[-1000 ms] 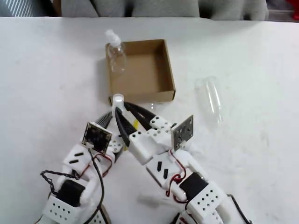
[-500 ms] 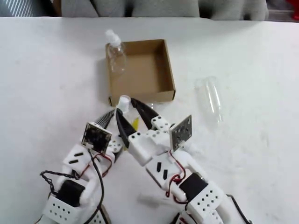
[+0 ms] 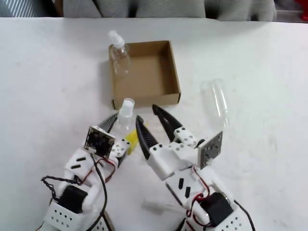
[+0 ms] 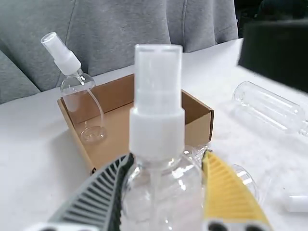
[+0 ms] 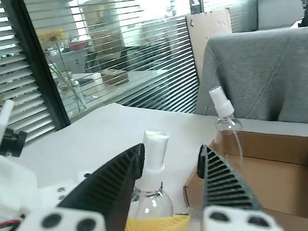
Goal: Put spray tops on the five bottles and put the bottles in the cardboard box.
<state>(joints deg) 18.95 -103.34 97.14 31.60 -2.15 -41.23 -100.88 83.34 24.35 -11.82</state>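
Observation:
My left gripper point(image 3: 122, 130) point(image 4: 166, 159) is shut on a clear bottle point(image 3: 124, 122) point(image 4: 161, 192) that stands upright just in front of the cardboard box point(image 3: 149, 72) point(image 4: 120, 139). A white spray top point(image 3: 127, 107) point(image 4: 158, 120) point(image 5: 154, 149) sits on its neck. My right gripper point(image 3: 147, 113) point(image 5: 171, 148) is open, just right of the top and back from it, holding nothing. A second bottle with a spray top point(image 3: 118, 53) point(image 4: 79, 91) point(image 5: 224, 120) leans in the box's far left corner. A topless clear bottle point(image 3: 216, 102) point(image 4: 269, 108) lies to the right.
In the left wrist view another clear bottle point(image 4: 245, 175) lies close behind the yellow finger, and a small white part point(image 4: 296, 203) rests on the table beyond it. Bare white table lies left of the box and at the far right.
My right gripper let go of the spray top, opened and drew back toward the near right. The top stays on the bottle held by my left gripper, which has not moved.

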